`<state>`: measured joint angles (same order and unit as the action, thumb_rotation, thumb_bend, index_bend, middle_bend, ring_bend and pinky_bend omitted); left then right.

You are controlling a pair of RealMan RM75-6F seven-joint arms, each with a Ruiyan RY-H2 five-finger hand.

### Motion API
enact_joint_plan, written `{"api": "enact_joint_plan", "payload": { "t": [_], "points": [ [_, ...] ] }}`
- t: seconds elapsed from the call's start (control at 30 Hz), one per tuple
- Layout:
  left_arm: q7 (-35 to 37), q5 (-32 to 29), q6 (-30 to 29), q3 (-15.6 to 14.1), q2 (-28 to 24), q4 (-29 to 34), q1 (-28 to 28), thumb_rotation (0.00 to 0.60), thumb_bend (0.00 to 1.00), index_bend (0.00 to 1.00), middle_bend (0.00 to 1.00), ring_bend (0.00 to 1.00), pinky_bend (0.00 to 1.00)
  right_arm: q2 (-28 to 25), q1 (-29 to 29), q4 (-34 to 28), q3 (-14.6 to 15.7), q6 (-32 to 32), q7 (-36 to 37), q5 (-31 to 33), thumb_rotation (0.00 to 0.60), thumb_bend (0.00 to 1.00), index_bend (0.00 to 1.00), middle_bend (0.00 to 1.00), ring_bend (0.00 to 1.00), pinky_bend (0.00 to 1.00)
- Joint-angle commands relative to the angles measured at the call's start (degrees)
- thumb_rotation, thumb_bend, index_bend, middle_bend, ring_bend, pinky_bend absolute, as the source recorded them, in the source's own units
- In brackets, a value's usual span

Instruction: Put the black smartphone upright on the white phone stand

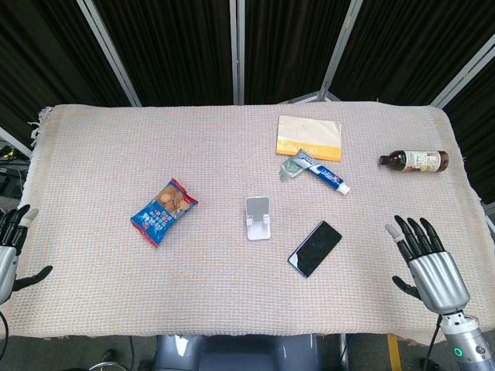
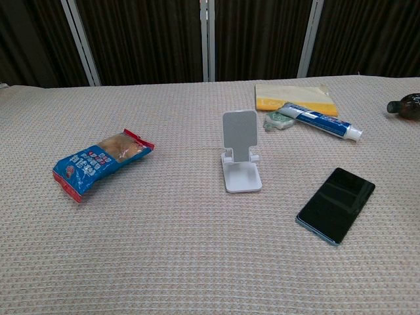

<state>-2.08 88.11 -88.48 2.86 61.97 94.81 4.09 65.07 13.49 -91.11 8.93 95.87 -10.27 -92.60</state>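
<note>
Smartphone, black, lies flat and screen-up on the bench, just beside the white phone stand, on the stand's right-hand side and a bit nearer the robot. Not touching it. Phone sits diagonal to the stand's cradle.

Stand is upright, backplate facing the robot, lip at the front, nothing on it. Task not started.

Right hand is at the near bench edge, well apart from the phone, fingers spread, holding nothing. Left hand is at the far side of the bench from the stand, only partly in frame, fingers apart, also holding nothing. Neither shows in the chest view.

Handling, my read: thin rigid slab, glossy glass face, likely slippery and lying flush on woven cloth, so little room to get under it. Best bet is pinching across the two long edges near mid-length with the right hand, thumb on one edge. Avoid pressing the screen. Stand looks light and could slide or tip if the phone is pushed in hard.

Clutter beyond the stand: snack bag, toothpaste tube, yellow pad, bottle. None in the way.
</note>
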Motion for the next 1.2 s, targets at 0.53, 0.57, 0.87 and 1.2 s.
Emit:
{"api": "enact_joint_plan", "payload": {
  "t": [0.53, 0.57, 0.87, 1.2],
  "points": [
    [0.8, -2.3, 1.8, 0.1, -0.3, -1.2, 0.1, 0.6, 0.0, 0.0, 0.0, 0.0, 0.0, 1.7, 10.1, 5.0, -1.8, -18.5, 7.4, -6.3, 0.6, 0.0, 0.02, 0.01, 0.0, 0.0],
    [0.7, -2.6, 2.0, 0.2, -0.2, -1.4, 0.1, 0.6, 0.0, 0.0, 0.0, 0.0, 0.0, 1.7, 11.9, 5.6, -2.0, -20.8, 7.8, -7.1, 0.6, 0.0, 0.04, 0.03, 0.0, 0.0],
    [-0.8, -5.2, 3.5, 0.2, 0.7, -2.4, 0.0, 0.6, 0.0, 0.0, 0.0, 0.0, 0.0, 7.2, 23.2, 12.2, -3.5, -35.1, 10.5, -11.5, 0.6, 0.0, 0.14, 0.11, 0.01, 0.04],
    [-2.2, -8.5, 5.3, 0.7, 1.9, -4.5, 0.1, 0.6, 0.0, 0.0, 0.0, 0.0, 0.0, 14.3, 26.3, 23.0, -2.2, -36.7, 12.3, -15.0, 0.6, 0.0, 0.18, 0.15, 0.05, 0.07]
  ]
}}
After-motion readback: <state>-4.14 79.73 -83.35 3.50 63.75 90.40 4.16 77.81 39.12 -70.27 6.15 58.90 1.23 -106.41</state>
